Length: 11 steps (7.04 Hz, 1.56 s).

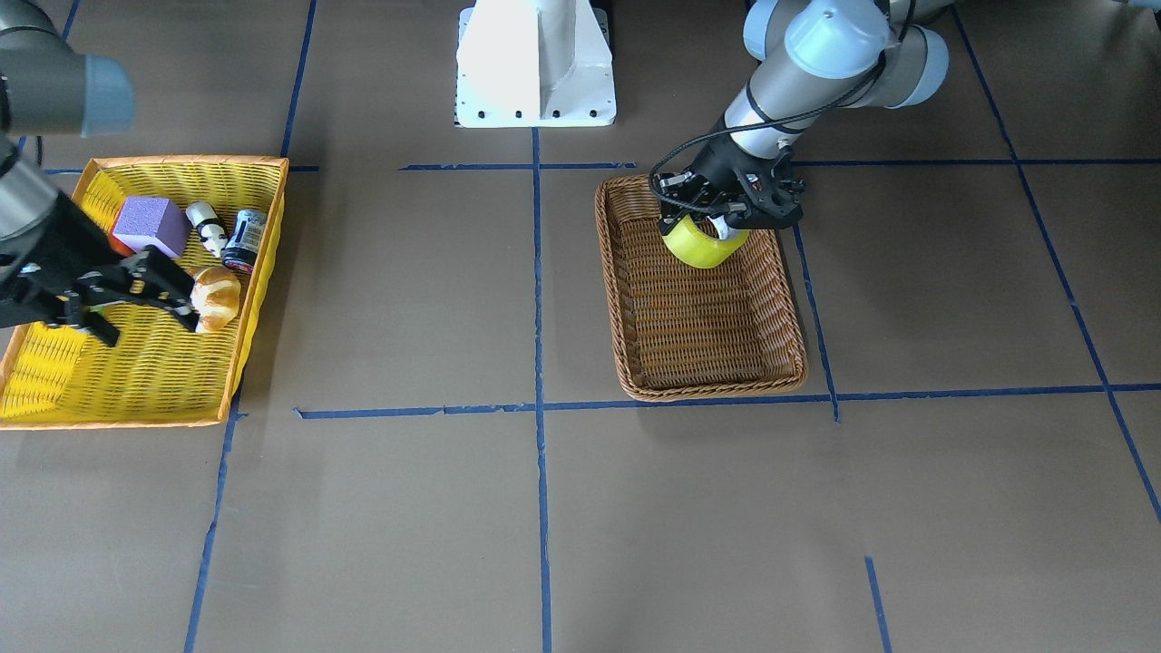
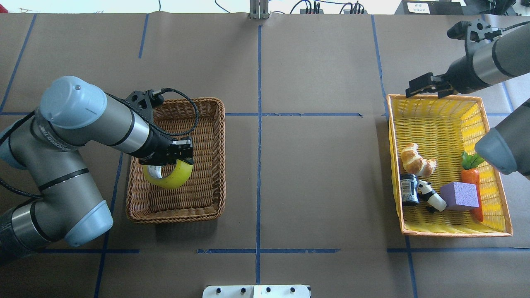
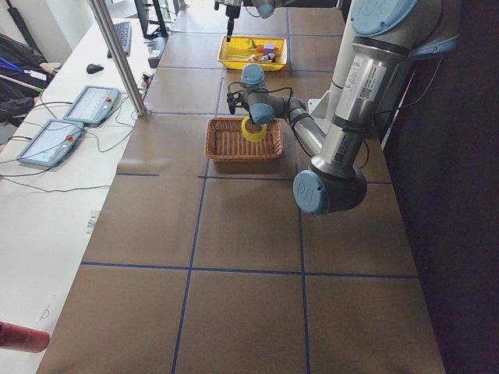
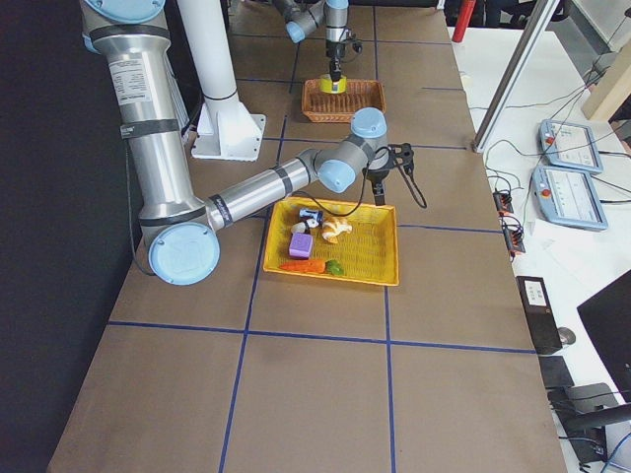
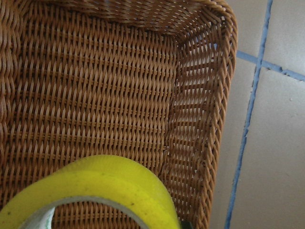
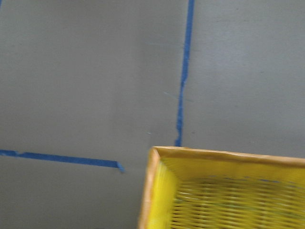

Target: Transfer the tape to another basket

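Observation:
The yellow-green tape roll (image 1: 703,247) hangs in my left gripper (image 1: 717,225), which is shut on it over the brown wicker basket (image 1: 707,388). In the overhead view the tape (image 2: 174,177) sits under the left gripper (image 2: 169,159), inside the basket's rim (image 2: 174,216). The left wrist view shows the tape (image 5: 109,183) above the basket's woven floor (image 5: 95,95); I cannot tell whether it touches. My right gripper (image 2: 426,87) is open and empty over the far edge of the yellow basket (image 2: 451,234).
The yellow basket (image 1: 181,163) holds a croissant (image 2: 416,160), a purple block (image 2: 458,195), a carrot (image 2: 472,178), a dark can (image 2: 409,189) and a panda figure (image 2: 430,198). The white robot base (image 1: 535,63) stands between the baskets. Blue tape lines cross the brown table.

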{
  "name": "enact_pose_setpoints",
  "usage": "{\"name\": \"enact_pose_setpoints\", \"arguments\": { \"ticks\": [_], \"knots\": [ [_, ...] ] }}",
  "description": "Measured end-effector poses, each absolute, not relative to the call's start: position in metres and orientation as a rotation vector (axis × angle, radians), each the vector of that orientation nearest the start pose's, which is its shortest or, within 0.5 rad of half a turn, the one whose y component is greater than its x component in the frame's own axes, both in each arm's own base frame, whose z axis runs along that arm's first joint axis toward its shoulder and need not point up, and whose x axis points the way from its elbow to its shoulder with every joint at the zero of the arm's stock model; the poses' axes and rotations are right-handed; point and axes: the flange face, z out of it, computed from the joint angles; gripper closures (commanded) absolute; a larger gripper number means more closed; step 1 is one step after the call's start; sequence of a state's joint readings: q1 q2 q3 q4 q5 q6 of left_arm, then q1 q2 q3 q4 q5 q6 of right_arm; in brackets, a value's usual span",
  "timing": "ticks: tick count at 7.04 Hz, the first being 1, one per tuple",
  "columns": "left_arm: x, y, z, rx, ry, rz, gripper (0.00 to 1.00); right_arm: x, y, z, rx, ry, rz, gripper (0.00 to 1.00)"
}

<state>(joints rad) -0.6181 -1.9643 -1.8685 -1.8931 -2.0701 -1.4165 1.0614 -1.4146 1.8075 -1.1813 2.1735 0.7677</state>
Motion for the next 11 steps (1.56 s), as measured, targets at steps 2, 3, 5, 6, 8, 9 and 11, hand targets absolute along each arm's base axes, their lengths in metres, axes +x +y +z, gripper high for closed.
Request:
{"name": "enact_pose_setpoints", "arguments": {
  "ticks": [2, 3, 5, 6, 8, 9, 11],
  "knots": [
    [0.455, -0.407, 0.268, 0.018, 1.011, -0.105, 0.91, -0.148, -0.521, 0.471, 0.267, -0.796, -0.109, 0.0],
    [0.46, -0.405, 0.271, 0.06, 0.984, -0.059, 0.87, -0.123, -0.523, 0.486, 0.241, -0.756, -0.166, 0.0],
    [0.467, -0.409, 0.279, 0.117, 0.927, 0.008, 0.7, -0.077, -0.52, 0.509, 0.193, -0.739, -0.217, 0.0],
    [0.47, -0.412, 0.283, 0.134, 0.906, 0.014, 0.01, -0.062, -0.513, 0.519, 0.181, -0.754, -0.222, 0.0],
    [0.471, -0.417, 0.285, 0.147, 0.891, 0.011, 0.0, -0.042, -0.505, 0.532, 0.174, -0.781, -0.222, 0.0],
    [0.468, -0.418, 0.285, 0.146, 0.884, 0.006, 0.0, -0.035, -0.502, 0.536, 0.172, -0.783, -0.218, 0.0],
    [0.449, -0.432, 0.287, 0.147, 0.862, -0.004, 0.0, -0.028, -0.494, 0.55, 0.166, -0.78, -0.231, 0.0]
  ]
}}
